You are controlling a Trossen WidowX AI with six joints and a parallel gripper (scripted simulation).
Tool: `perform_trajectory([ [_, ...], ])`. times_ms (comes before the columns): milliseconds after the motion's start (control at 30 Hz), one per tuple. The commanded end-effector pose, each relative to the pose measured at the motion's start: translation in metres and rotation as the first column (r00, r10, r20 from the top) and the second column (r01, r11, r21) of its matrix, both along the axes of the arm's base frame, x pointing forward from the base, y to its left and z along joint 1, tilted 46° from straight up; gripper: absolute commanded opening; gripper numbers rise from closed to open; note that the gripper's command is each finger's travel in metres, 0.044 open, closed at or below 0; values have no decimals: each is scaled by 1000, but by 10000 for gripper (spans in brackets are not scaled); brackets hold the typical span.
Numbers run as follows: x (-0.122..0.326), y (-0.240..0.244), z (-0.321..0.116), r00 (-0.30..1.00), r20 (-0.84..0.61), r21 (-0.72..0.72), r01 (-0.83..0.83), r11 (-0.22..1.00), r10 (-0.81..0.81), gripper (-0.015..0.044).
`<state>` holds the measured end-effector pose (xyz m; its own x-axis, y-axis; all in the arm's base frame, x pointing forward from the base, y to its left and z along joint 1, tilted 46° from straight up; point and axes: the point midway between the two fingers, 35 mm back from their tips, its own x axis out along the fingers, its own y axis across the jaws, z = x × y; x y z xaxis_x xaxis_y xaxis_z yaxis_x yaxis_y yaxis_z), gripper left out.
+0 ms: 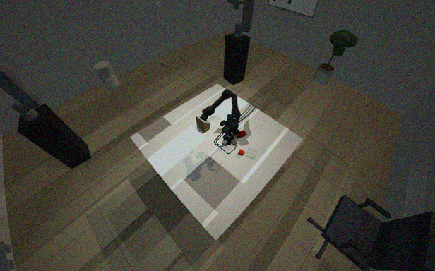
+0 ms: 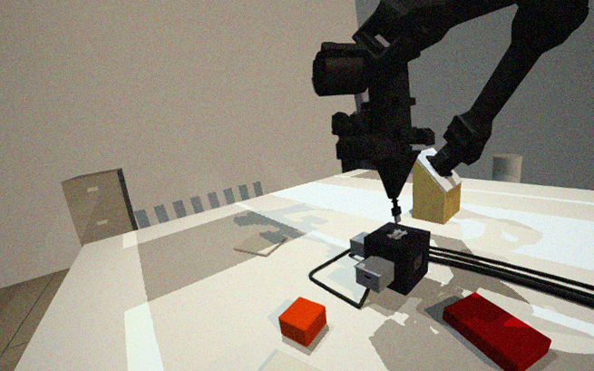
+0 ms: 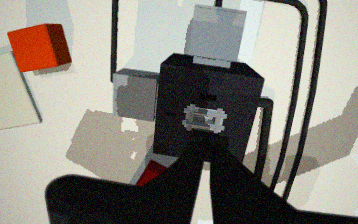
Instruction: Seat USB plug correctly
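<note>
The black power cube (image 2: 395, 264) (image 3: 172, 105) stands on the table. The metal-rimmed socket (image 2: 397, 234) (image 3: 204, 119) on its top face is uncovered. My gripper (image 2: 394, 197) (image 3: 207, 150) is shut on the small dark USB plug (image 2: 395, 210), just above the cube in the exterior view. The plug's metal tip (image 2: 397, 218) points down and shows a gap above the socket. In the wrist view the fingertips overlap the cube's near part and the plug is hard to make out. Which way round the plug is turned cannot be told.
Grey blocks (image 2: 374, 273) (image 3: 135, 95) sit against two cube sides, with black cables (image 2: 519, 270) (image 3: 297, 95) around it. An orange block (image 2: 303, 320) (image 3: 37, 47), a red block (image 2: 495, 329) and a wooden house-shaped block (image 2: 428, 199) stand nearby; a thin pale square (image 2: 263, 246) lies farther off.
</note>
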<state>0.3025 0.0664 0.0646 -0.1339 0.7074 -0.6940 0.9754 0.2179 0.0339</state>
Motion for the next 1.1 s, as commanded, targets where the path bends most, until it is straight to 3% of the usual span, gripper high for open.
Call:
perform_trajectory([
  [0, 0, -1, 1, 1000, 1, -2, -2, 1000, 2, 0],
  [533, 0, 0, 0, 939, 251, 16, -247, 969, 235, 0],
  [1067, 0, 0, 0, 721, 520, -46, -511, 858, 457, 0],
])
